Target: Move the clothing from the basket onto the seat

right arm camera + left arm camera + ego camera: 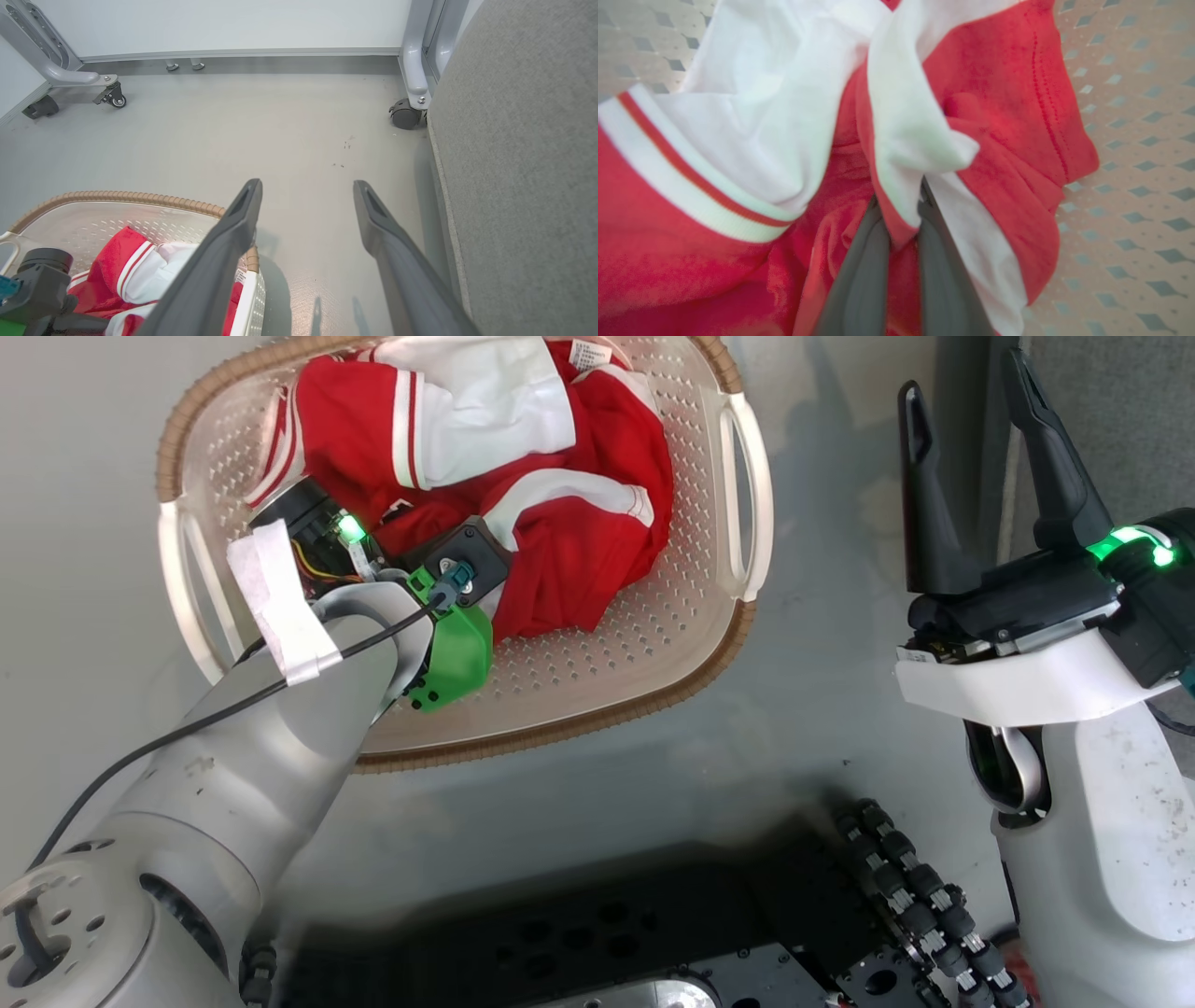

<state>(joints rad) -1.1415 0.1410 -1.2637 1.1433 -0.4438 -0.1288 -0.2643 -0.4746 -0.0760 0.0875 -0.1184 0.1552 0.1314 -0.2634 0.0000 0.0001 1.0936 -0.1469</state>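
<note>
The cream basket (pixel 579 719) with its brown rim stands on the grey floor and holds the red-and-white clothing (pixel 560 523) in a crumpled heap. My left gripper (pixel 903 219) reaches down into the heap, shut on a red fold edged in white; in the head view the wrist covers its fingers. The clothing (pixel 1008 93) rests against the perforated basket wall (pixel 1134 140). My right gripper (pixel 966 383) hovers open and holds nothing, to the right of the basket, over bare floor. In its own wrist view the right gripper (pixel 307 186) is just left of the grey seat (pixel 523 163).
A pale wall panel runs along the far side. Grey frame legs on casters (pixel 405 114) stand at the seat's far corner, and another caster (pixel 112 95) at the far left. My dark base (pixel 653 933) lies just below the basket.
</note>
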